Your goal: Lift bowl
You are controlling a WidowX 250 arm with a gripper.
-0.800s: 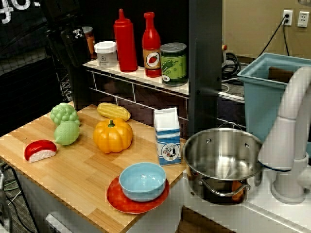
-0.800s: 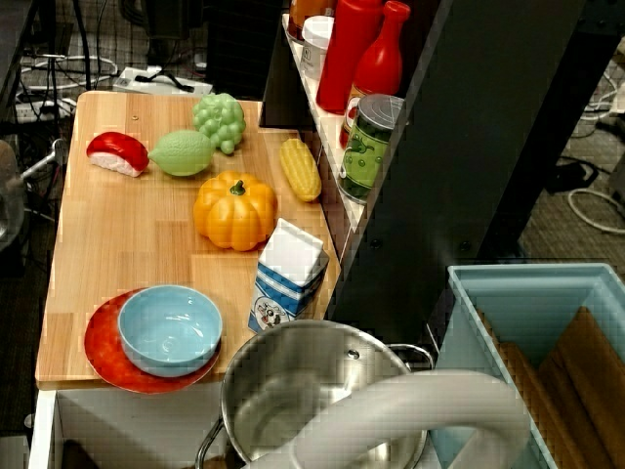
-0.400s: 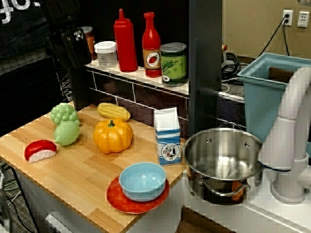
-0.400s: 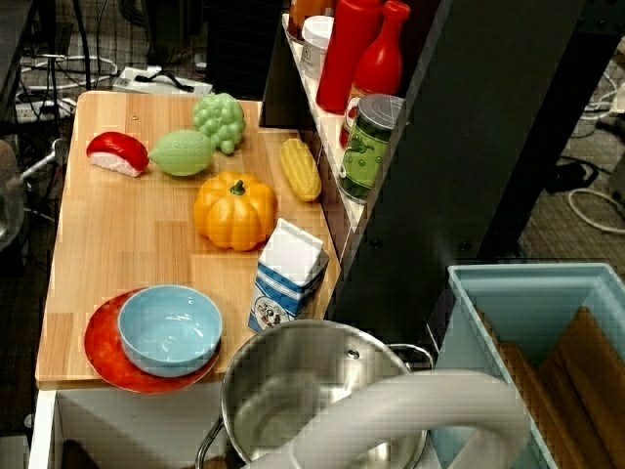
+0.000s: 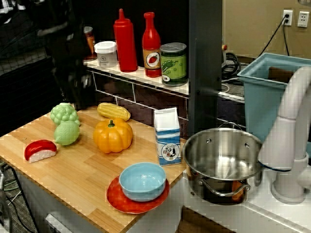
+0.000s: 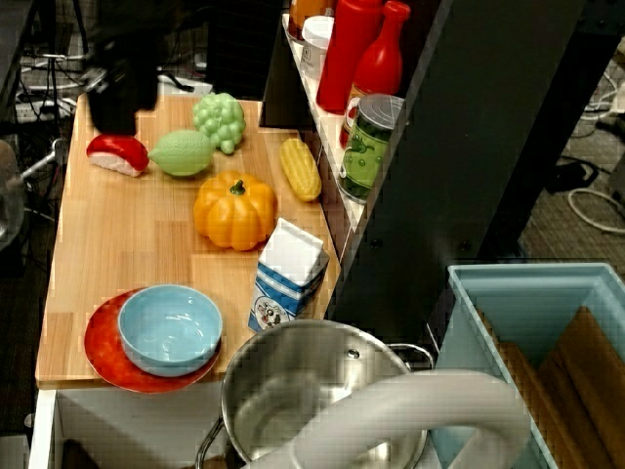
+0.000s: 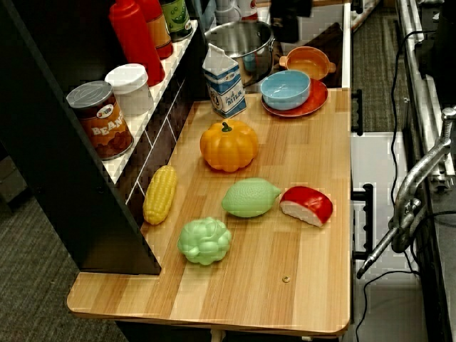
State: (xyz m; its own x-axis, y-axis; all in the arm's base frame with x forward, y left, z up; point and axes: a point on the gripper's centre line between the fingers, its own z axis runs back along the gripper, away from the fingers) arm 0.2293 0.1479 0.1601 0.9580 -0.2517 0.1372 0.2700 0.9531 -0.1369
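The light-blue bowl (image 5: pixel 142 180) (image 6: pixel 170 327) (image 7: pixel 285 88) sits upright on a flat red-orange plate (image 5: pixel 138 203) (image 6: pixel 105 360) (image 7: pixel 308 108) at the front corner of the wooden table, beside the steel pot. My black gripper (image 5: pixel 73 73) (image 6: pixel 122 96) is a dark blur high over the middle of the table, between the red-and-white sushi toy (image 6: pixel 117 153) and the bowl. Its fingers cannot be made out. Nothing touches the bowl.
An orange pumpkin (image 5: pixel 112 136), a milk carton (image 5: pixel 167 137), corn (image 5: pixel 113 111), a lime (image 5: pixel 66 132) and green grapes (image 5: pixel 64 113) lie on the table. The steel pot (image 5: pixel 222 155) stands right of the bowl. A shelf with bottles and cans (image 5: pixel 146 46) runs behind.
The dark gripper has dropped from the upper left by the shelf to above the table's middle, and it now shows in the overhead view. The bowl has not moved.
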